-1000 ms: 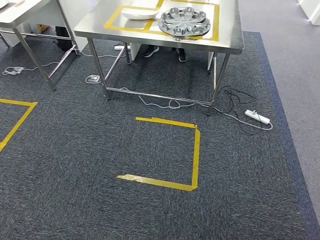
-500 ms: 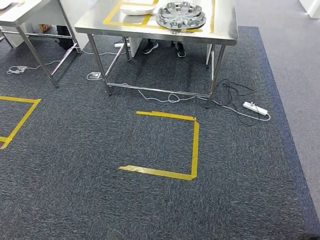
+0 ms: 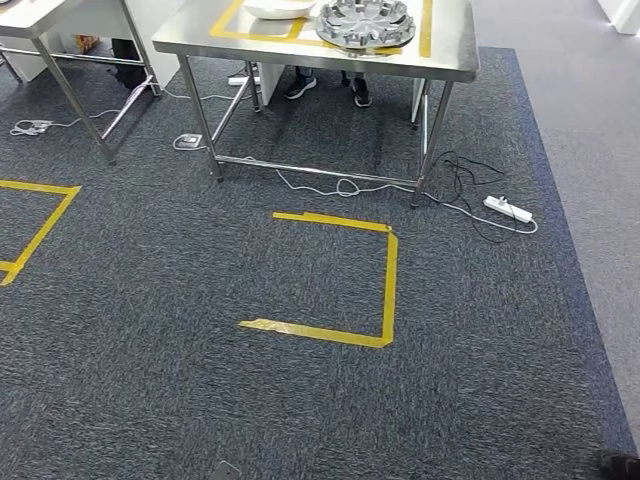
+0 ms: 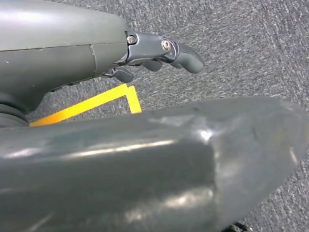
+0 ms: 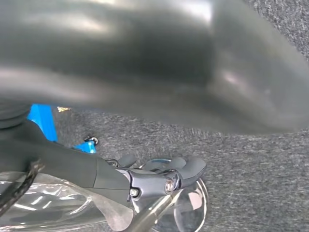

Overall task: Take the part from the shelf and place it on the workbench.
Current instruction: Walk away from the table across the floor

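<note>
The steel workbench [image 3: 453,40] stands ahead at the top of the head view, marked with yellow tape. On it lie a silver wheel cover [image 3: 366,22] and a white curved part [image 3: 275,8]. My left hand [image 4: 160,50] hangs over the carpet with its fingers stretched out and nothing in them. My right hand [image 5: 164,174] lies with thumb and fingers on a shiny, glassy-looking part [image 5: 54,205], and seems to hold it by the rim. Most of that part is cut off by the frame.
A yellow tape outline [image 3: 389,280] marks the carpet in front of the workbench. Cables and a white power strip [image 3: 507,208] lie by its right legs. A person's shoes [image 3: 302,85] show under it. A second table [image 3: 45,15] stands at the far left.
The whole head picture has shifted: the workbench and the tape outline sit higher in the frame, so the camera has moved. The things on the bench have not moved.
</note>
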{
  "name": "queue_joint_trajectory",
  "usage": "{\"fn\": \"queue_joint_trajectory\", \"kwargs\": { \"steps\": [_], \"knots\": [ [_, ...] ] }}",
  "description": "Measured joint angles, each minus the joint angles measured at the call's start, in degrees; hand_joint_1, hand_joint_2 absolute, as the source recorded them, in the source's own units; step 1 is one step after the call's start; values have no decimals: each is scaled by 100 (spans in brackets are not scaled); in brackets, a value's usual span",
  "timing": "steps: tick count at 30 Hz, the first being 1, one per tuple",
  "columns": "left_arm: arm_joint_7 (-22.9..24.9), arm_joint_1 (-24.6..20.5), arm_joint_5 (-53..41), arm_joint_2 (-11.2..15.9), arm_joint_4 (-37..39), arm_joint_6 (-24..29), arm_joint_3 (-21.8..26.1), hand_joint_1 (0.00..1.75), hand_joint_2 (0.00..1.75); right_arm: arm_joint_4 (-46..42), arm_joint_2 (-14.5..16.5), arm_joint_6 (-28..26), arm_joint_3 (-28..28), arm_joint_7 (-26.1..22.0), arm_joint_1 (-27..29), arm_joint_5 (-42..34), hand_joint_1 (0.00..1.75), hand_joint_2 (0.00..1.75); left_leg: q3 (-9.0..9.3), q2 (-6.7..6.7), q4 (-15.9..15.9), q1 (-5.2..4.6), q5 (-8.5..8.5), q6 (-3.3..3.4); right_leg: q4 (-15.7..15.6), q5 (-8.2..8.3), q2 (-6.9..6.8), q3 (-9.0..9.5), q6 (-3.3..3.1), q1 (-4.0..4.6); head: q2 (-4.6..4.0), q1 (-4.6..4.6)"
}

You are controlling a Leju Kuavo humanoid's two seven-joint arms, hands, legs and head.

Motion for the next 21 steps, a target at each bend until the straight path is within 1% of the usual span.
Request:
{"fn": "queue_joint_trajectory", "kwargs": {
  "steps": [1,2,7,10,18,21],
  "knots": [
    [-1,-3,0,-3,0,0,7,0,0,0,0,6,-16,-10,-13,-2,0,0,-7,2,2,-10,1,7,-10,18,2,-19,-31,-6,0,1],
    [-2,-6,0,-6,0,0,14,0,0,0,0,20,-36,-21,-27,-5,0,0,-10,3,3,-20,2,20,-20,26,2,-33,-18,-14,0,1],
    [-3,-18,-1,-9,-1,-9,36,0,0,0,0,81,-136,-68,-52,-20,0,0,-42,7,15,-70,34,87,-45,101,12,-44,136,-66,0,-3],
    [-4,-14,-2,-9,0,-17,43,0,0,0,0,84,-166,-76,-55,-13,0,0,-76,8,25,-80,57,114,-45,130,13,-42,182,-77,0,-3],
    [-8,-13,-2,-7,0,-17,50,0,0,0,0,91,-230,-91,-81,-8,0,0,-89,7,26,-74,67,103,-36,133,13,-65,188,-74,0,-5],
    [-13,-14,-2,-7,-1,-21,53,0,0,0,0,206,-257,-133,-97,-70,0,0,-97,7,26,-72,73,94,-32,133,13,-76,189,-72,0,-5]
  ]
}}
